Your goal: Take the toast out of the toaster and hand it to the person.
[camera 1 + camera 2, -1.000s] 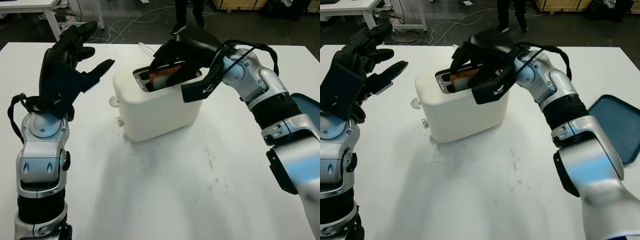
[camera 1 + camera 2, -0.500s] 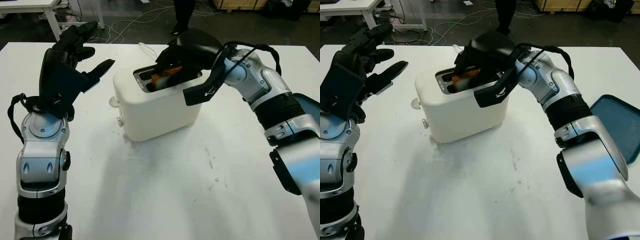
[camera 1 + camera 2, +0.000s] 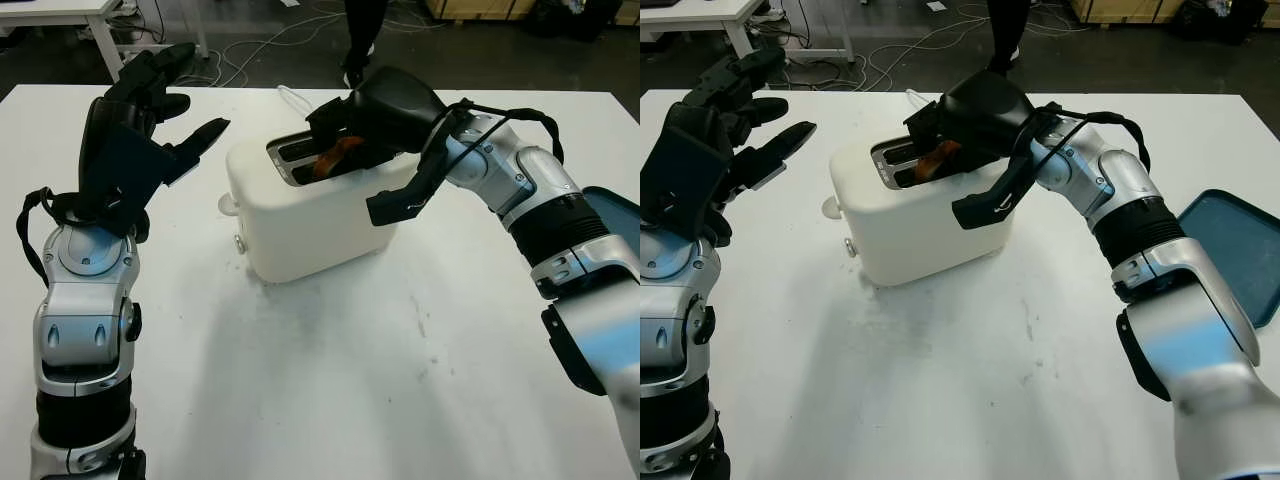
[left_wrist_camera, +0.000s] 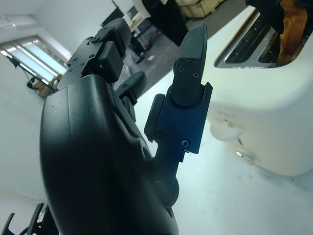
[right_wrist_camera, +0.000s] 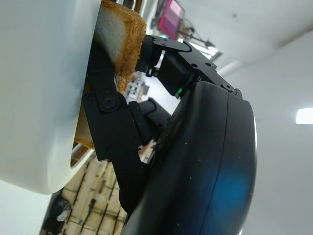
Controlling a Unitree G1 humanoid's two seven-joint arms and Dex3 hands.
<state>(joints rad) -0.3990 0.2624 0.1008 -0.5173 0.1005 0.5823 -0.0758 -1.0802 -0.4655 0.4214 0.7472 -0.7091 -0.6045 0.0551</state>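
Over the toaster: right hand on the toast

On the white table [image 3: 330,380] sits a white toaster [image 3: 315,210], slots facing up. Right hand [image 3: 375,105] is over the toaster's top, fingers [image 5: 115,122] curled down into the slot and closed around the toast [image 3: 335,157]. Toast is browned, tilted, its upper part sticking out of the slot nearer the robot, lower part inside. The right wrist view shows a black finger pressed against the crust of the slice next to the toaster's white wall. Wrist camera mount of that hand hangs in front of the toaster's near side.

Left hand [image 3: 135,130] is raised over the table to the left of the toaster, apart from it, holding nothing, open, palm toward the toaster.

Blue tray [image 3: 1230,250] lies at the table's right edge, well apart from the toaster. A person's legs [image 3: 358,35] stand on the floor beyond the table's far edge. Cables [image 3: 260,45] lie on the floor there.
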